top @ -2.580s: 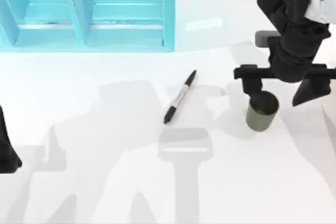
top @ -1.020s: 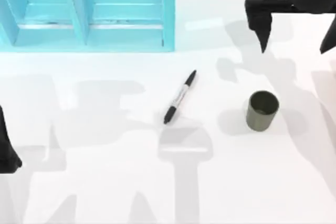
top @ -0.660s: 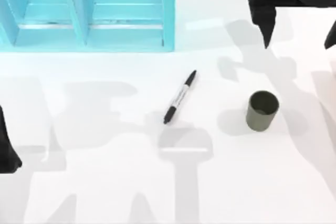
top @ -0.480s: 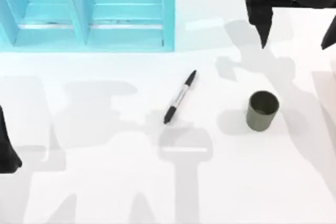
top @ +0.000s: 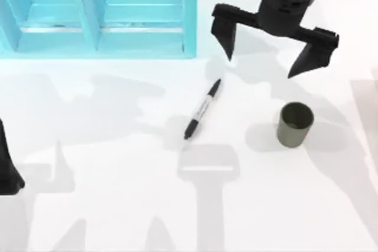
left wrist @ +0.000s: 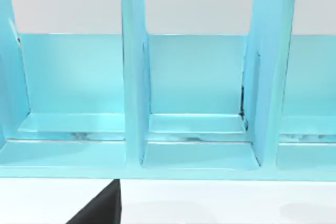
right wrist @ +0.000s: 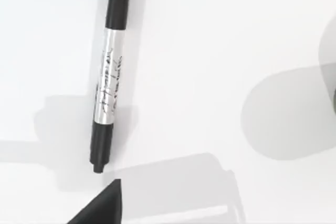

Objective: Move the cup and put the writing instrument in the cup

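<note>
Marker (top: pixel 202 109) lying flat on the white desk (top: pixel 118 205), slanted, mid-desk | cup (top: pixel 294 124) upright to its right, well apart, nothing inside | right pincer (top: pixel 269 48) spread wide, holding nothing, raised above the desk behind marker and cup | left pincer (top: pixel 9 172) parked at left edge, fingers: cannot tell | turquoise shelf (top: pixel 97 13) at back left

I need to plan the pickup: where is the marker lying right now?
In the top view the marker lies flat near the table's middle, to the left of the cup and apart from it, below the blue shelf.
</note>
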Tool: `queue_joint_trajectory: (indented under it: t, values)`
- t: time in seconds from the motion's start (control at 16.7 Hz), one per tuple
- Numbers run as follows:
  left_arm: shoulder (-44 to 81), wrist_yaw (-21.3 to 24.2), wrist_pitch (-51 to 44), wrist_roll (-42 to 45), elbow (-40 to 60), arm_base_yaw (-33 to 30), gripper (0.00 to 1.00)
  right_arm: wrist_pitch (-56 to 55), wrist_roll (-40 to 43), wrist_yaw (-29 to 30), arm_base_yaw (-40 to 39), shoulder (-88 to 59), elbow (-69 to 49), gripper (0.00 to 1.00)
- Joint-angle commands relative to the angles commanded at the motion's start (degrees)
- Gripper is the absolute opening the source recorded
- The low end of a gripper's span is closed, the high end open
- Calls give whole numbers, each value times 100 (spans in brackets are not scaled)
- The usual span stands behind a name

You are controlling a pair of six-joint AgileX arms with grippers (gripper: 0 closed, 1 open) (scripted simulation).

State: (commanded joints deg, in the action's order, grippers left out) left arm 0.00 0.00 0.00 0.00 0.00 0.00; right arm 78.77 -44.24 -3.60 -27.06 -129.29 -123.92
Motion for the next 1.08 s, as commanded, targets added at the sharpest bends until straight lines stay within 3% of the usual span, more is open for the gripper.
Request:
queue_joint_trajectory:
  t: [0.36,0.78,1.08]
  values:
    - [0,0,0,0,0,0,100,-1261,-1565,-223,-536,-624,232,100]
    - [0,0,0,0,0,0,100,-1432,-1644,-234,-585,-733,294,100]
    - [0,0,0,0,0,0,100,-2438,-1738,-212,-679,-1318,649,100]
